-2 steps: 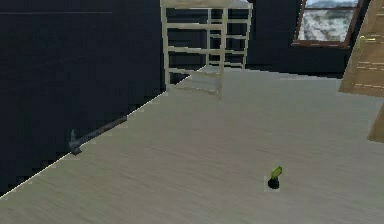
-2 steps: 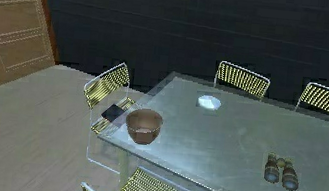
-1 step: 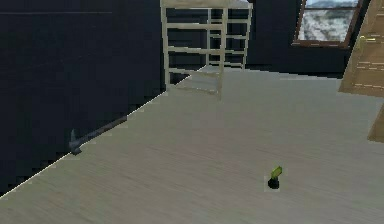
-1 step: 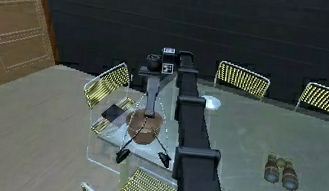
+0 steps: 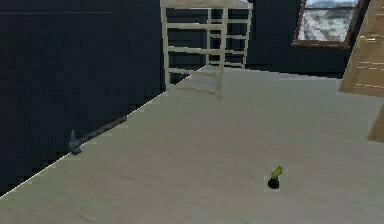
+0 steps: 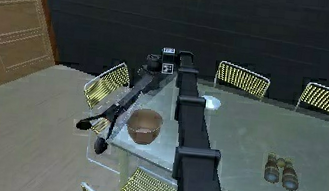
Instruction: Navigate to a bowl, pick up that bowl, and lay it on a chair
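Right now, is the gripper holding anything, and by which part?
Cannot be told; the brown bowl sits on the glass table near the gripper.

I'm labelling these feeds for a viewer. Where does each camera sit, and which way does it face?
Forward view: on the robot, facing ahead and somewhat down at floor, a pale shelf rack and a window; none of the robot's body.
Arm side view: on the body, facing sideways over table, bowl and chairs; arm and fingers show.
Shared: probably the wooden door.

Pale wooden shelf [image 5: 197, 82]; smooth brown bowl [image 6: 145, 125]
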Tool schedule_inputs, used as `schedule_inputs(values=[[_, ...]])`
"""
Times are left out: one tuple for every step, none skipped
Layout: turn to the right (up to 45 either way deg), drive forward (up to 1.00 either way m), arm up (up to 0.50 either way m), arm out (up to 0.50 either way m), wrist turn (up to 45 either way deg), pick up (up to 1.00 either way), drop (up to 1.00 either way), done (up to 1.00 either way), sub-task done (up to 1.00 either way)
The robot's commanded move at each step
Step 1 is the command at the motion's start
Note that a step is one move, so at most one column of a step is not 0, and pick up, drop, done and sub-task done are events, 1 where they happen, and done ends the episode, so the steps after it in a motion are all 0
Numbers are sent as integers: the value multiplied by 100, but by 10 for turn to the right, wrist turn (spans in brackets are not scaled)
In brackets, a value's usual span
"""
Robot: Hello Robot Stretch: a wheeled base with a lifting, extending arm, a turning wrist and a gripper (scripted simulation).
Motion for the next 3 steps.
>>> schedule_inputs(values=[[0, 0, 0, 0, 450, 0, 0, 0, 0], [0, 0, 0, 0, 450, 0, 0, 0, 0], [0, 0, 0, 0, 270, 0, 0, 0, 0]])
